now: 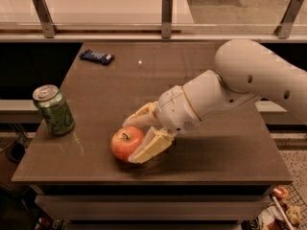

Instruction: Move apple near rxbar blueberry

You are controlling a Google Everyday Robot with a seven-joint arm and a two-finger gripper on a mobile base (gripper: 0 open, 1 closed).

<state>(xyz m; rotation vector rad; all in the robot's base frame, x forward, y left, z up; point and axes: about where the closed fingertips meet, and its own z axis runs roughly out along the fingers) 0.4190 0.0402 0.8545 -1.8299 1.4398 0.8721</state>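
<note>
The red-orange apple (123,144) sits on the brown table (216,157) near its front edge, left of centre. My gripper (131,141) reaches in from the right, and its two pale fingers (148,147) straddle the apple, one behind it and one in front, touching its sides. The gripper is shut on the apple, which rests on the table top. The rxbar blueberry (96,57), a flat dark blue bar, lies at the far left corner of the table, well away from the apple.
A green soda can (53,110) stands upright at the table's left edge, left of the apple. A rail with metal posts (166,16) runs behind the table. My white arm (249,80) spans the right half of the table.
</note>
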